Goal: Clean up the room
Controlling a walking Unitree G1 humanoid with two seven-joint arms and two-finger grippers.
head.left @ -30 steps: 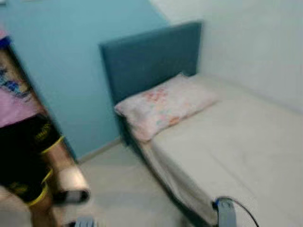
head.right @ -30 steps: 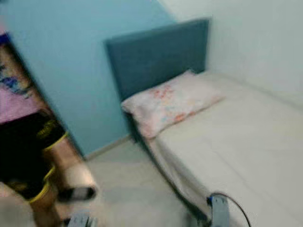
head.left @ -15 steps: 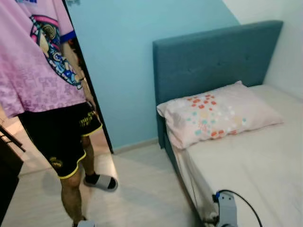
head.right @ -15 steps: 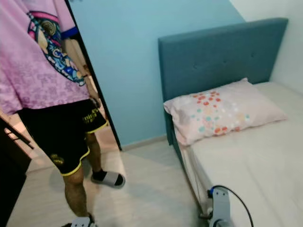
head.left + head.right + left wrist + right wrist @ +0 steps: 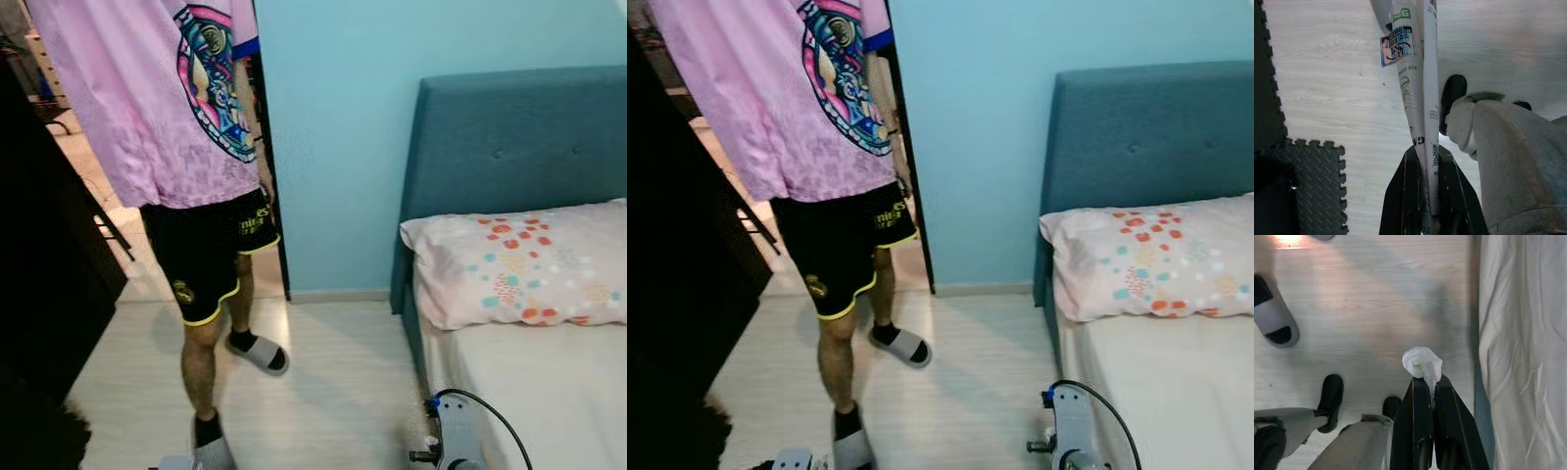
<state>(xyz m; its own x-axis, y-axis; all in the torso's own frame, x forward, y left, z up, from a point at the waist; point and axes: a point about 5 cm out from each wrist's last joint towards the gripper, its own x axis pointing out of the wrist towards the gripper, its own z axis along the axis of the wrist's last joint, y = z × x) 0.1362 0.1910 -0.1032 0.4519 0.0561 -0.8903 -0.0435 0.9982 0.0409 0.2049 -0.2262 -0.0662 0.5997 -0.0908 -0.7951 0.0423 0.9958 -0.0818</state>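
Both grippers carry litter for disposal — the left gripper (image 5: pixel 1425 196) pinches a rolled paper wrapper (image 5: pixel 1418 88), the right gripper (image 5: pixel 1431 396) clamps a crumpled tissue (image 5: pixel 1422 363) above the floor (image 5: pixel 1361 308) beside the bed's edge (image 5: pixel 1518 333).

Person (image 5: pixel 813 137) in pink shirt, black shorts seen standing on pale floor (image 5: pixel 960 382); patterned pillow (image 5: pixel 1151 259) laid against blue headboard (image 5: pixel 1156 137) of bed (image 5: pixel 1176 392).

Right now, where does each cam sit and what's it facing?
Left eye, head, forward-down: person, bed, right arm.
Right eye: same scene, same pillow.
Left wrist, aimed at floor: left gripper clamping a paper roll; robot's leg.
Right wrist, aimed at floor: right gripper pinching a tissue; sandal, bed sheet.
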